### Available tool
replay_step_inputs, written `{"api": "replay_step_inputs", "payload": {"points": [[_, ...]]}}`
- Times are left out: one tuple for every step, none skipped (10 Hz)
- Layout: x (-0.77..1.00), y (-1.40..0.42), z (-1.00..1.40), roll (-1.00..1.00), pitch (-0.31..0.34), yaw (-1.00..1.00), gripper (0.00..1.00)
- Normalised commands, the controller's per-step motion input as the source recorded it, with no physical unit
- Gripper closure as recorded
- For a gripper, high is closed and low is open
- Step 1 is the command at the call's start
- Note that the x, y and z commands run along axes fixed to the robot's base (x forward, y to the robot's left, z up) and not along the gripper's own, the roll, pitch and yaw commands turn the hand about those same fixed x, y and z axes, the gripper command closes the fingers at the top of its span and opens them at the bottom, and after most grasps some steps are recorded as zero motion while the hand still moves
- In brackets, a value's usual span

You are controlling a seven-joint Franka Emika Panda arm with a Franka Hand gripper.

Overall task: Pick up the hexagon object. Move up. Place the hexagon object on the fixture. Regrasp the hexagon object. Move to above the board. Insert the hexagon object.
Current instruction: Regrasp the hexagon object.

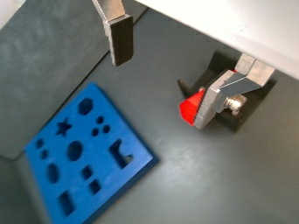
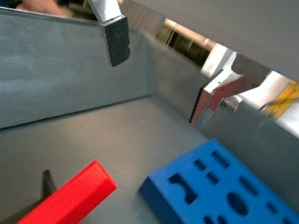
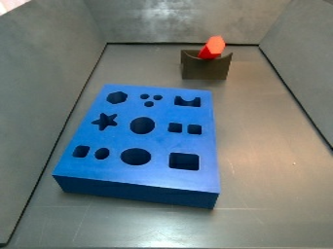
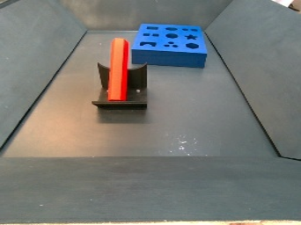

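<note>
My gripper hangs above the floor with its fingers spread apart and nothing between them. Below me, the red bar rests in the notch of the dark fixture, one end jutting past it. Farther off, well apart from it, the blue board lies flat.

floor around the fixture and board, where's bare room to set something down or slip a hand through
Widest bare floor lies on the camera's side of the fixture, which carries the hexagon object. A free lane runs between fixture and board; narrower strips edge the board along the walls. The gripper hangs open above, holding nothing. Only the fixture itself is crowded.
</note>
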Motion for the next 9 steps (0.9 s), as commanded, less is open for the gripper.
{"api": "replay_step_inputs", "payload": {"points": [[0.00, -0.03, 0.02, 1.00, 0.050, 0.01, 0.00], [0.00, -0.02, 0.01, 1.00, 0.048, 0.01, 0.00], [0.01, -0.02, 0.00, 1.00, 0.046, 0.01, 0.00], [0.02, -0.02, 0.00, 1.00, 0.045, 0.01, 0.00], [0.03, -0.02, 0.00, 1.00, 0.045, 0.01, 0.00], [0.03, -0.02, 0.00, 1.00, 0.048, 0.01, 0.00], [0.02, -0.02, 0.00, 1.00, 0.055, 0.02, 0.00], [0.03, -0.02, 0.00, 1.00, 0.065, 0.02, 0.00], [0.05, -0.02, -0.01, 1.00, 0.071, 0.02, 0.00]]}}
